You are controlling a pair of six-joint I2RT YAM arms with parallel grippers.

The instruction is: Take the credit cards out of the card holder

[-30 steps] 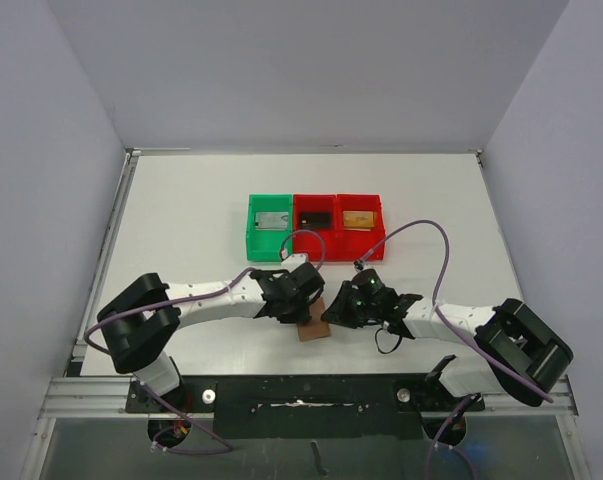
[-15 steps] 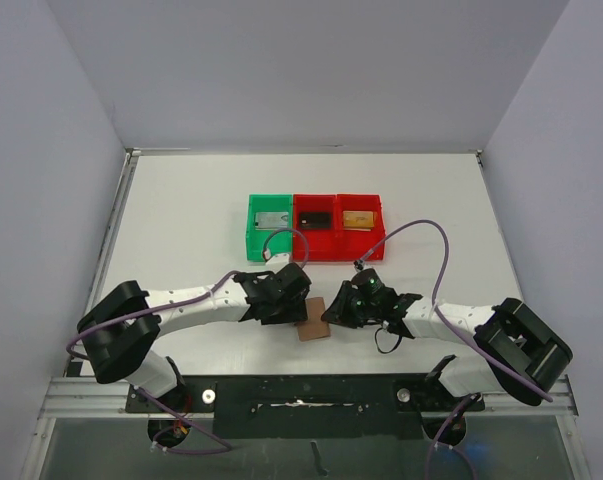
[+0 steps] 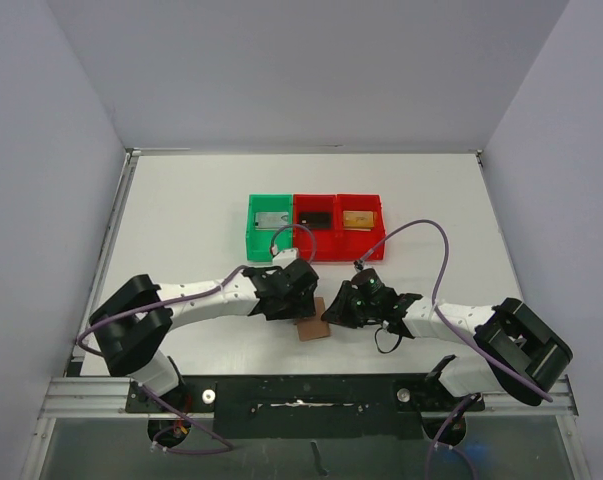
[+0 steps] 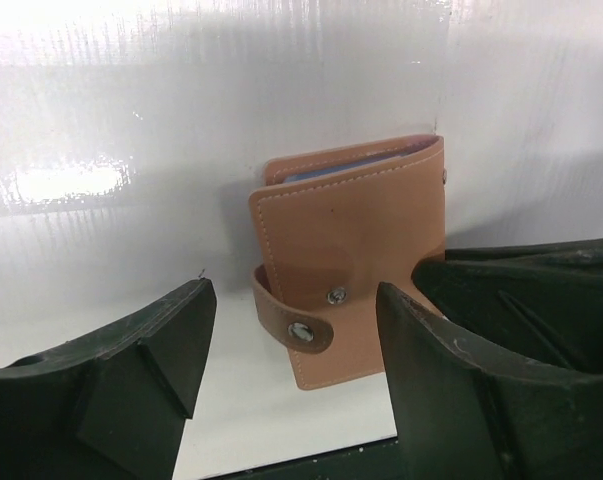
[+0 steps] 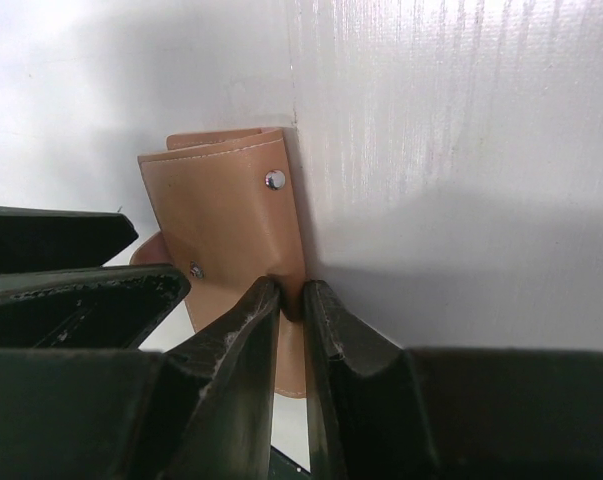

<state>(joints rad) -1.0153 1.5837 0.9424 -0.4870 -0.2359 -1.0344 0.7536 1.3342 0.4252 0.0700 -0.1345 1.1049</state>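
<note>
The brown card holder (image 3: 312, 325) stands near the table's front edge, between both grippers. In the left wrist view the card holder (image 4: 351, 250) shows a snap stud, a strap tab curling round its lower left corner, and the edge of a light-blue card along its top. My left gripper (image 4: 296, 300) is open just in front of it, one finger on each side, touching nothing. My right gripper (image 5: 291, 292) is shut on the edge of the card holder (image 5: 221, 215). Only the edge of a credit card shows inside the holder.
Three small bins stand in a row behind the holder: a green bin (image 3: 251, 232), a red bin (image 3: 316, 240) and another red bin (image 3: 381, 228). Each has a flat card lying in it. The right arm's purple cable (image 3: 436, 250) loops over the table.
My left gripper has opened wide. It drew off to the left of the holder, then came back beside it. The right gripper and the holder have stayed where they were.
</note>
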